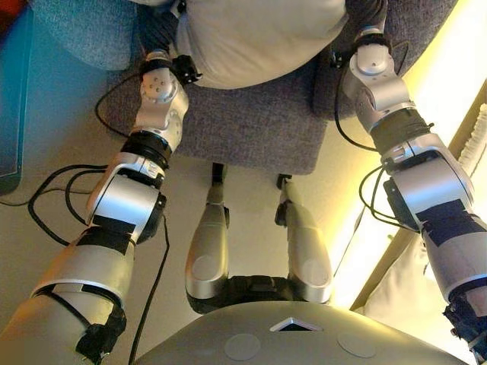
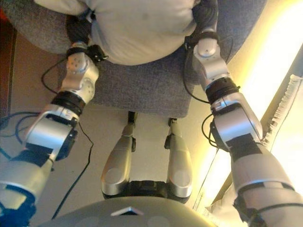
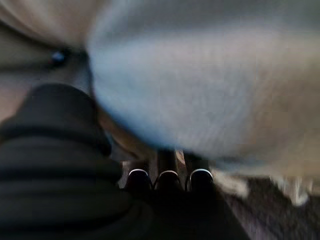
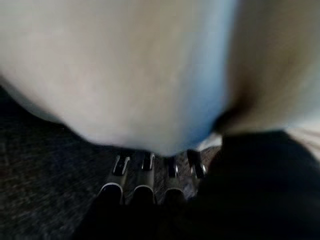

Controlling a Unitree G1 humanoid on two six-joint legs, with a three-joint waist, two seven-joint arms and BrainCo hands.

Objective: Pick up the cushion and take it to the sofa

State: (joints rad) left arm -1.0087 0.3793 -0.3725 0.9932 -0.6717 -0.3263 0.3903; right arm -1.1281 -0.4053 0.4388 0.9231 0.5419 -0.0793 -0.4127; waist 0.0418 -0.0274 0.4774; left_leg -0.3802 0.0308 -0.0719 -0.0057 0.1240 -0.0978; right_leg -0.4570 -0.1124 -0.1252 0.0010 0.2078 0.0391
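Plain cream-white cushion [image 1: 259, 38], unpatterned, with faint grey shading along the folds. Dark grey, finely woven seat [image 1: 251, 129] beneath, flecked lighter. Teal-blue, nubbly upholstery [image 1: 84, 30] at the far left corner. Pale beige floor [image 1: 46, 236], washed warm yellow along the right. White ruffled cloth [image 1: 475, 144] at the right edge. Silver with dark tips on the left hand [image 3: 167, 175] and the right hand [image 4: 145, 175], black ribbed covers behind.
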